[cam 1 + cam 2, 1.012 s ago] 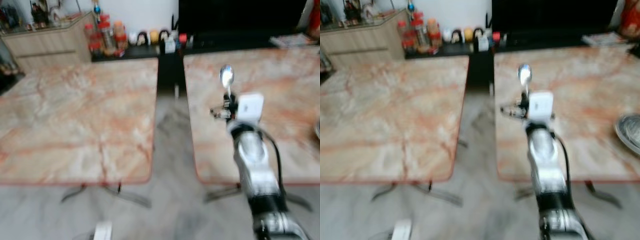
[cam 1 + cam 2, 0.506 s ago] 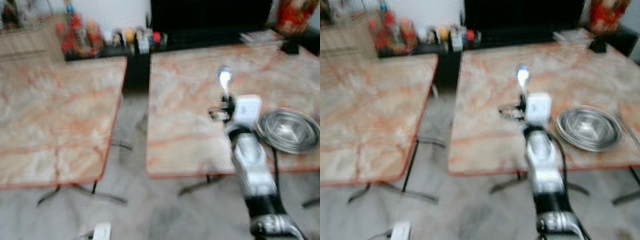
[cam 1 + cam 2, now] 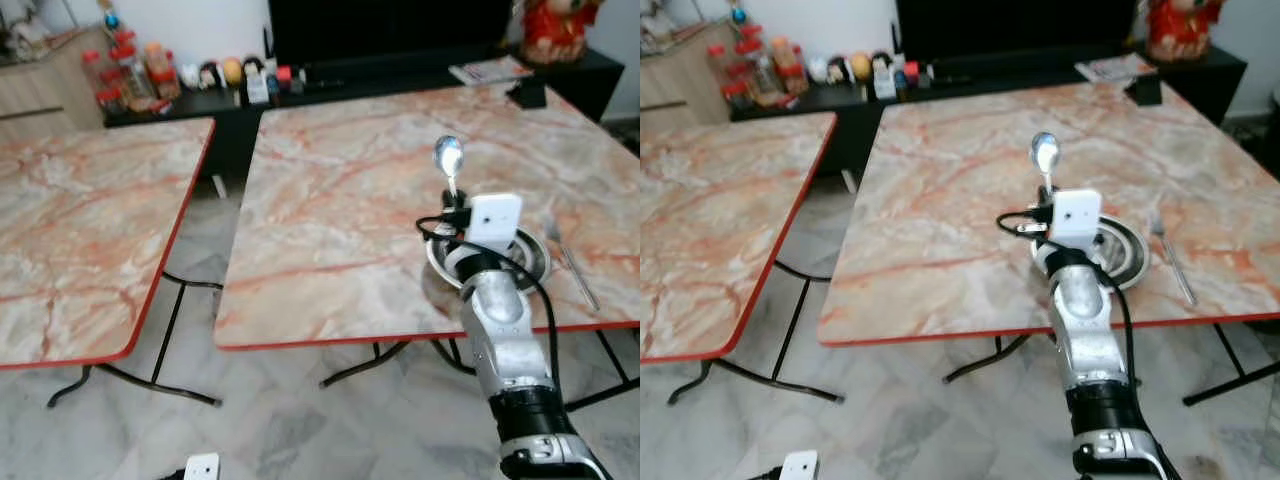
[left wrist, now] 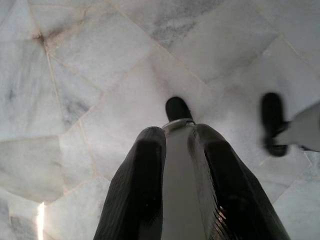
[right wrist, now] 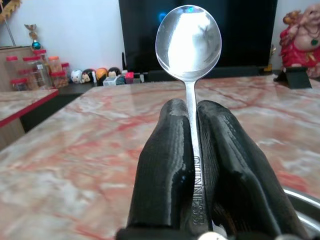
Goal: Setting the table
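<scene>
Right wrist view, right hand pinching spoon handle, shaft upright, bowl topmost, above marble table.

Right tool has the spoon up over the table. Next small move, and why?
Probably move the right tool, still raised, to the right past the round steel bowl: the shiny metal spoon is clamped upright above the bowl's near rim, and the metal fork already lies on the bowl's right.

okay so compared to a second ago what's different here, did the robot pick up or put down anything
Nothing was picked up or put down. The camera swung right and the blur cleared, bringing the steel bowl and fork on the right-hand table into view; the things themselves did not visibly move. The right gripper stays shut on the upright spoon, raised above the table near the bowl.
</scene>
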Robot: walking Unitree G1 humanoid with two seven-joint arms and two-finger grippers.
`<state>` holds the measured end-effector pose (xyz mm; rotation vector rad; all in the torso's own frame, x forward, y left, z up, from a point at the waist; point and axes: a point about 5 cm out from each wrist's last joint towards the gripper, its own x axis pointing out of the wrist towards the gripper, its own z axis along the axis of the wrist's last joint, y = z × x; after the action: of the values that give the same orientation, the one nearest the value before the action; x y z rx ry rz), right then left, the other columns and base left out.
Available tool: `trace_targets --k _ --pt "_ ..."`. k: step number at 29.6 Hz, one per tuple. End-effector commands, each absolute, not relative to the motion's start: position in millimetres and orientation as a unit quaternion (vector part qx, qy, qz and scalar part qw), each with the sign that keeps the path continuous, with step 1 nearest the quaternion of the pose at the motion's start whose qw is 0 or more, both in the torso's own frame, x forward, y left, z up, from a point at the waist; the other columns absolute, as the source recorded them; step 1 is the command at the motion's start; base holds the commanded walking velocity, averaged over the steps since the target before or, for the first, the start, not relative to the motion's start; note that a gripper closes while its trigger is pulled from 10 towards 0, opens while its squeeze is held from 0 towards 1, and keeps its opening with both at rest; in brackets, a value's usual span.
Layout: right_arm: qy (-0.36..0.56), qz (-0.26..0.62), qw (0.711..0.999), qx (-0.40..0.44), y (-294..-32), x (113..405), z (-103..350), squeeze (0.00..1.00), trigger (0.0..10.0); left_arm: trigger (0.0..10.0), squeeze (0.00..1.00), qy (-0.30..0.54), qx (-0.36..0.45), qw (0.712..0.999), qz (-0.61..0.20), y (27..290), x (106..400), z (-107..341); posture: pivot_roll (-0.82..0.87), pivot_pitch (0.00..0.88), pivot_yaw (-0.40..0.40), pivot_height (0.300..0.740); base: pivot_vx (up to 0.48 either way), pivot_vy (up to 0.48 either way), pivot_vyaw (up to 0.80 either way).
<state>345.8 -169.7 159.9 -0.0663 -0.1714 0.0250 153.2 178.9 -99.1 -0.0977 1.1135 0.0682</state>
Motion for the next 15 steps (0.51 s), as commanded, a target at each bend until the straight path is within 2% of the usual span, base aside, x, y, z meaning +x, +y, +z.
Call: trace_targets --k 1,15 --pt "-0.092 0.011 0.995 -0.034 -170.7 346.7 164.6 0.0 10.0 10.0 0.0 0.534 -0.046 0.844 0.031 178.3 150.5 -100.3 -0.36 0.0 0.122 0.74 0.0 -0.375 0.0" --pt "-0.092 0.011 0.995 -0.034 -170.7 346.7 164.6 0.0 10.0 10.0 0.0 0.534 -0.046 0.844 0.031 178.3 150.5 -100.3 -0.36 0.0 0.122 0.74 0.0 -0.375 0.0"
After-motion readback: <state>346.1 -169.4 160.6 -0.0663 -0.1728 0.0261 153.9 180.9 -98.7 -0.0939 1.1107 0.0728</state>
